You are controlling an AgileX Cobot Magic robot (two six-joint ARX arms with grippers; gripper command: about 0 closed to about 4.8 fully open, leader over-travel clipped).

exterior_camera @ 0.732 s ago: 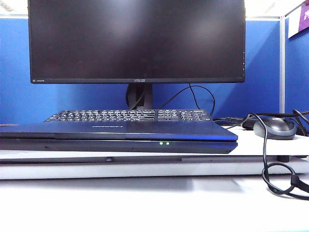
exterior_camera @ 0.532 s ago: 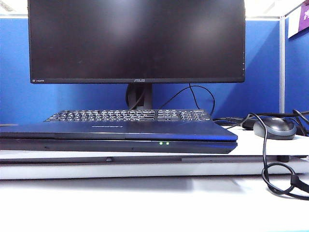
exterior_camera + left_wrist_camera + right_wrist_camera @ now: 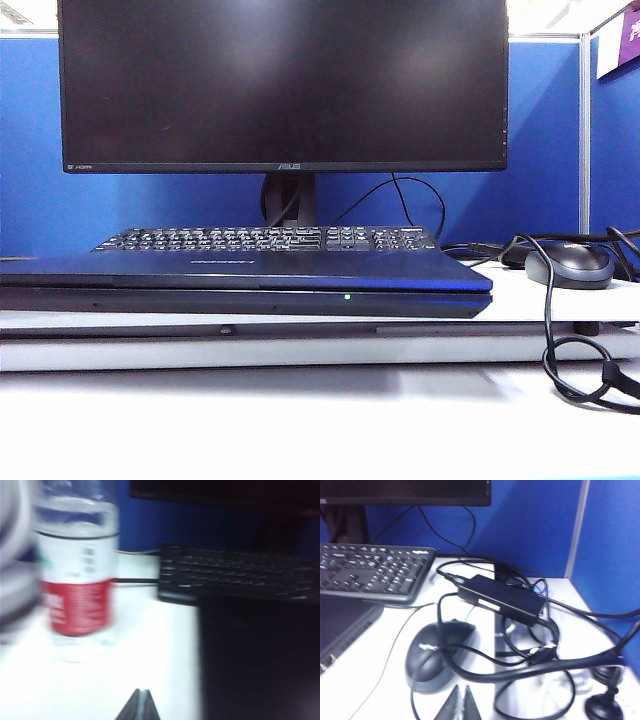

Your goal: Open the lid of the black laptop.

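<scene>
Laptop lid flat; L claw, R claw tips together.

I see a big dark monitor standing behind a black keyboard, a gray mouse lying among tangled black cables beside a black power brick, and a blurry water bottle with a red label on the white tabletop.

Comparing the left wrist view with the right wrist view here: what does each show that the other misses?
Only the left wrist view shows a blurred water bottle with a red label, and the shut left gripper. Only the right wrist view shows the mouse, power adapter, tangled cables and the shut right gripper. Both show the separate keyboard, the monitor's lower edge and part of the black laptop, its lid closed.
</scene>
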